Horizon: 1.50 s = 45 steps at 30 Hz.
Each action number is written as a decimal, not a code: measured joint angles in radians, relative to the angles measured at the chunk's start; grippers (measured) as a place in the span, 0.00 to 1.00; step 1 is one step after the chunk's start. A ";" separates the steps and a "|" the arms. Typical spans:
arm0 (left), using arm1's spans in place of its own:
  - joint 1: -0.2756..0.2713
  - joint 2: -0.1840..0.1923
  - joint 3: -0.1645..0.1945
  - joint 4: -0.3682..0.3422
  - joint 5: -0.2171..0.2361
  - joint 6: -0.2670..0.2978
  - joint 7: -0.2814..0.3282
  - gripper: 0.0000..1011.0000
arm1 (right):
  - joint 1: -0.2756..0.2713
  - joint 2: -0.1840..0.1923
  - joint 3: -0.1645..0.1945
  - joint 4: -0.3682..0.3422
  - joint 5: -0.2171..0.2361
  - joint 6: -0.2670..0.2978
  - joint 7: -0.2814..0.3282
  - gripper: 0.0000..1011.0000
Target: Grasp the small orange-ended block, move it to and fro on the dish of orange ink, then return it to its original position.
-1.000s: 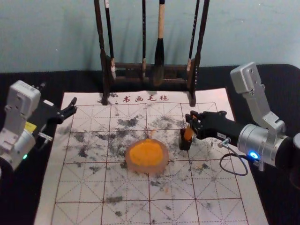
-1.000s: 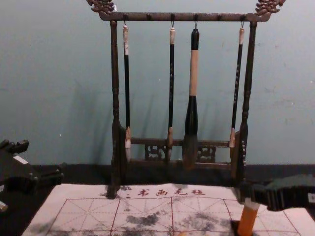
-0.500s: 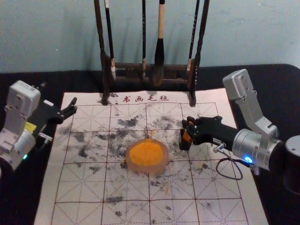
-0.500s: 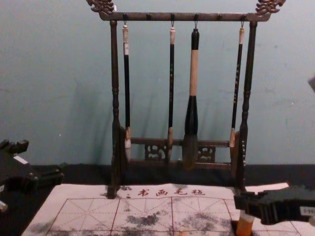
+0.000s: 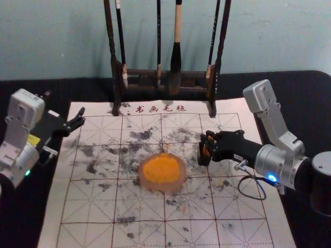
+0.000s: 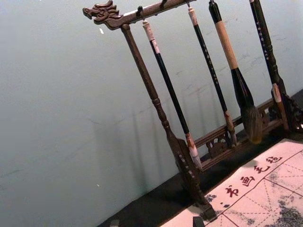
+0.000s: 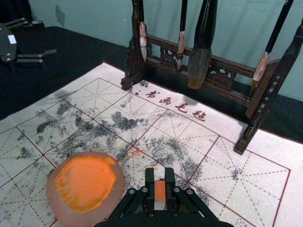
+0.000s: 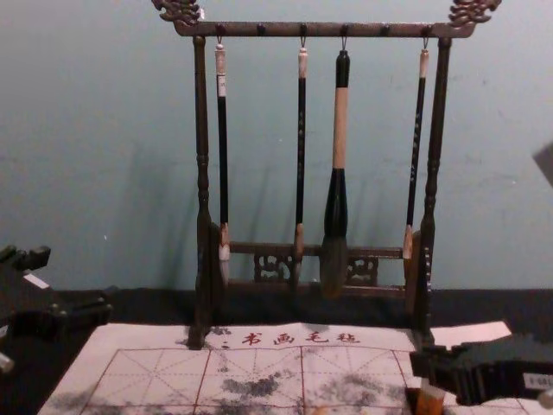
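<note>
My right gripper (image 5: pixel 208 143) is right of the dish (image 5: pixel 180 183) of orange ink (image 5: pixel 161 169), at the small black holder (image 5: pixel 204 157). It is shut on the orange-ended block (image 5: pixel 206 152), which is low at the holder's opening; how deep it sits is hidden. In the right wrist view the block (image 7: pixel 159 190) is pinched between both fingers of the right gripper (image 7: pixel 159 182), with the pinkish dish (image 7: pixel 119 187) beside it. The block's orange part (image 8: pixel 430 400) shows under the fingers in the chest view. My left gripper (image 5: pixel 75 122) is parked open at the mat's far left corner.
The white gridded mat (image 5: pixel 93 206) lies under dish and holder, marked with dark ink smudges. Behind them stands a dark wooden rack (image 5: pixel 142 73) with hanging brushes, its feet at the mat's back edge. A cable (image 5: pixel 242 192) loops below the right wrist.
The right gripper has come down and slightly left with the block in it, so less of the orange shows above the holder. My left arm has stayed still.
</note>
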 joint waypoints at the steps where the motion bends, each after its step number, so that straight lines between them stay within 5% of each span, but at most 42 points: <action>1: 0.000 0.000 0.000 0.000 0.000 0.000 0.000 0.99 | 0.000 0.000 0.000 0.000 0.000 0.000 0.000 0.12; 15: 0.000 0.000 0.000 0.000 0.000 0.000 0.000 0.99 | 0.000 0.001 0.000 0.000 0.002 0.000 0.000 0.13; 37: 0.000 0.000 0.000 0.000 0.000 0.000 0.000 0.99 | 0.000 0.002 0.000 -0.001 0.004 0.000 -0.002 0.82; 45: 0.000 0.000 0.000 0.000 0.000 0.000 0.000 0.99 | -0.002 0.001 0.002 -0.004 0.003 -0.007 -0.002 0.99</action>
